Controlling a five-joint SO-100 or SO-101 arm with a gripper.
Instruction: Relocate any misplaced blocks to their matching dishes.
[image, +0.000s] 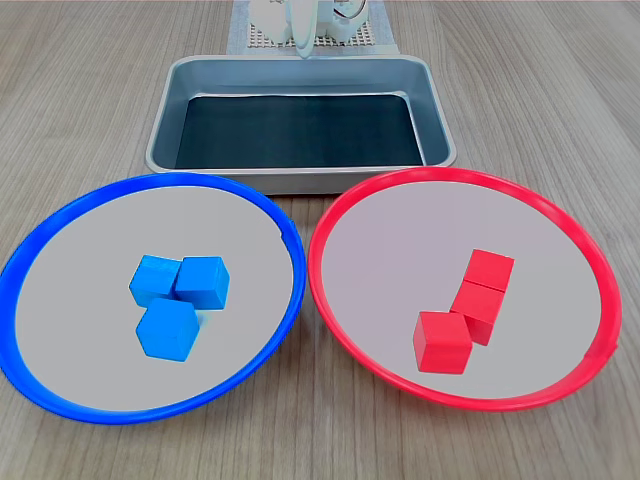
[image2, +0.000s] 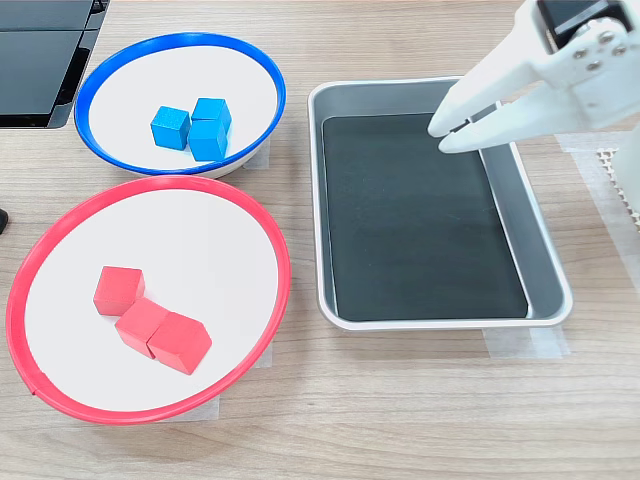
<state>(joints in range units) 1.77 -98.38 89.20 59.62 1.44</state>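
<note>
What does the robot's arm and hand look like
The hand is smooth white plastic with two long tapered fingers ending in rounded tips. Behind it sits a white housing with small screws and a dark block on top. No markings are visible.

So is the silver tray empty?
Empty: the tray shows only its bare dark bottom in both exterior views, no blocks.

The table (image: 90, 90) looked like pale wood with fine grain lines. The tray (image2: 330, 200) was dull silver metal, and its bottom was dark and matt. The blue blocks (image: 180, 297) and red blocks (image: 465, 312) were matt. Both plates had glossy rims, blue (image: 262, 205) and red (image: 330, 220), with flat grey insides. The gripper (image2: 452, 133) was smooth white plastic.
</note>
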